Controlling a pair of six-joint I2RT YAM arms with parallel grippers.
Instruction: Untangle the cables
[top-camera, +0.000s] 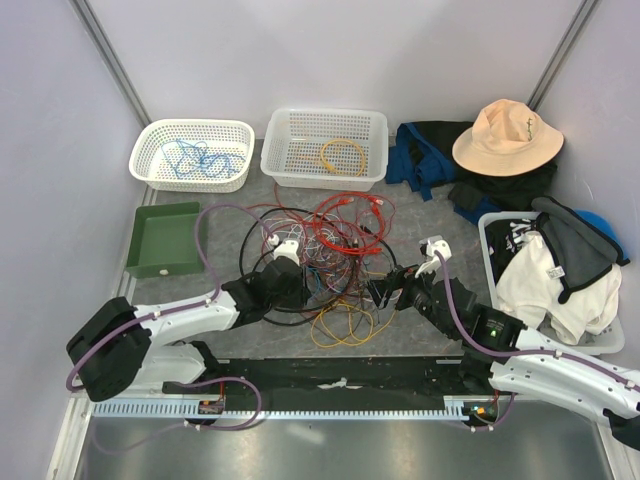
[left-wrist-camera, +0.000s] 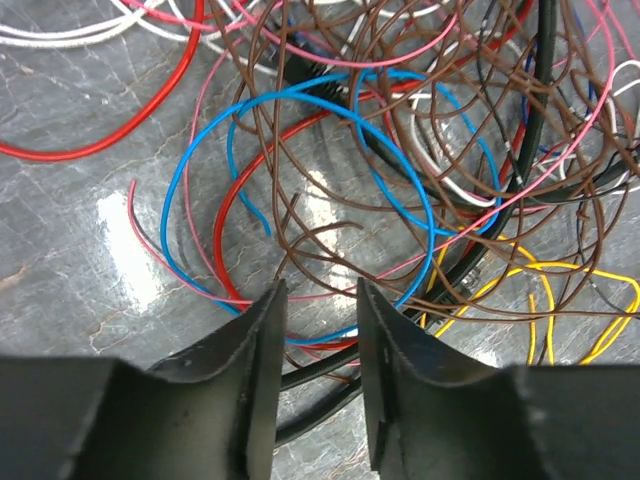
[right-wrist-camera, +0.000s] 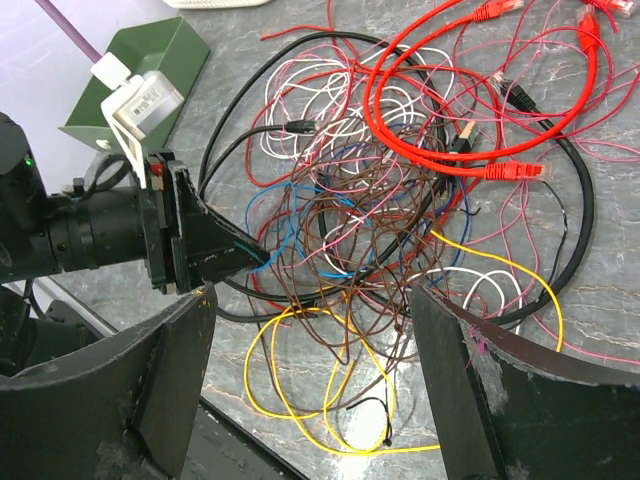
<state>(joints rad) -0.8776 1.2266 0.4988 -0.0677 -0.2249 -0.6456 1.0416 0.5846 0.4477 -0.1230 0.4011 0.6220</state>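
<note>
The cables (top-camera: 330, 250) lie in one tangled heap mid-table: thin brown, pink, blue, white and yellow wires, a red cable (right-wrist-camera: 440, 110) with plugs and a thicker black one (right-wrist-camera: 580, 210) looping round them. My left gripper (top-camera: 300, 290) is low at the heap's left edge. In the left wrist view its jaws (left-wrist-camera: 320, 300) stand narrowly apart, with blue, red and black strands crossing the gap. My right gripper (right-wrist-camera: 312, 300) is wide open above the yellow loops (right-wrist-camera: 300, 400) at the heap's near side, holding nothing. It faces the left gripper (right-wrist-camera: 255, 258).
A green bin (top-camera: 163, 240) sits left of the heap. Two white baskets stand at the back, the left one (top-camera: 190, 124) holding a blue cable and the other (top-camera: 325, 112) an orange one. A hat (top-camera: 507, 137) and a clothes tub (top-camera: 490, 225) fill the right. A black strip (top-camera: 340, 378) runs along the near edge.
</note>
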